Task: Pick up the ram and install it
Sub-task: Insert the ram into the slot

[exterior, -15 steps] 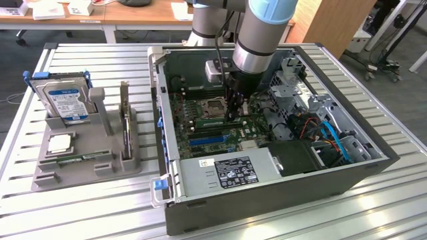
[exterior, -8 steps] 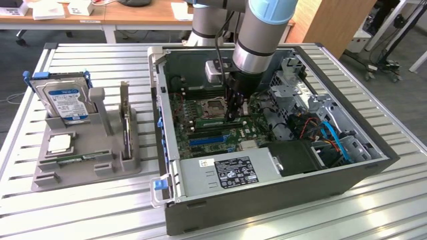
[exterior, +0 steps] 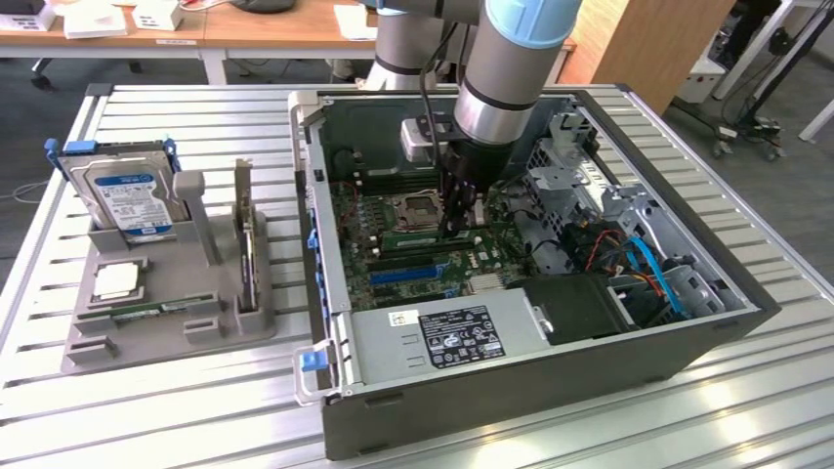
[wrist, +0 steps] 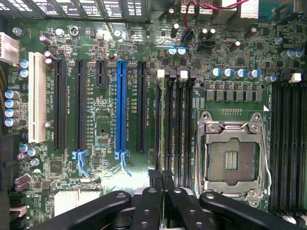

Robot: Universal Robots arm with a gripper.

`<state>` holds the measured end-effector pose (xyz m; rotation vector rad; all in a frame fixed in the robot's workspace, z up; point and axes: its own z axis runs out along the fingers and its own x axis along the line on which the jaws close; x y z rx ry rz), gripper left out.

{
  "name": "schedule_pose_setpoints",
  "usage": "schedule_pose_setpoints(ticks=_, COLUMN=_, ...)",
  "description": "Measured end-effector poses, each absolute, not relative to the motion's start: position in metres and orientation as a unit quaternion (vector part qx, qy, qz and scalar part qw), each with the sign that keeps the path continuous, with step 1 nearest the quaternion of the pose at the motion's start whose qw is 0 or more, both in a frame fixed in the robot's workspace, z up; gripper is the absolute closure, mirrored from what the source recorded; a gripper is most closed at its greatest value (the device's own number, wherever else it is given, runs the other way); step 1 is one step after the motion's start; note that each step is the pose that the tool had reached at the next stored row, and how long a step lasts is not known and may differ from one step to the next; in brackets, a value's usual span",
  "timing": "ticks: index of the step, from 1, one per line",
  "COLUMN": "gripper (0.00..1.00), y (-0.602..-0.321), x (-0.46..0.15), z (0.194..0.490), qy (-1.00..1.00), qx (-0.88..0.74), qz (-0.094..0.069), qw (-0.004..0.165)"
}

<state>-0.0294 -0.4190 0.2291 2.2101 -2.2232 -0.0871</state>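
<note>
**Ram held at the slots inside the case**

The hand [wrist: 161, 178] is clenched on the ram [wrist: 163, 124] – edge-on over the memory slots [wrist: 180, 129] beside the CPU socket [wrist: 232, 155], inside the open computer case [exterior: 521, 391]. On the surface, a grey holder [exterior: 170, 337] carries a hard drive [exterior: 131, 200], an upright card [exterior: 244, 234] – and a second stick [exterior: 159, 311] lying flat.
</note>
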Motion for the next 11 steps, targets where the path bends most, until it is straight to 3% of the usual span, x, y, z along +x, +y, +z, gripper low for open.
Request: schedule_pose_setpoints(ticks=11, gripper=0.88, y=-0.4190, x=-0.0294, z=0.2291, qy=-0.707, qx=0.707, qz=-0.028, qw=0.003)
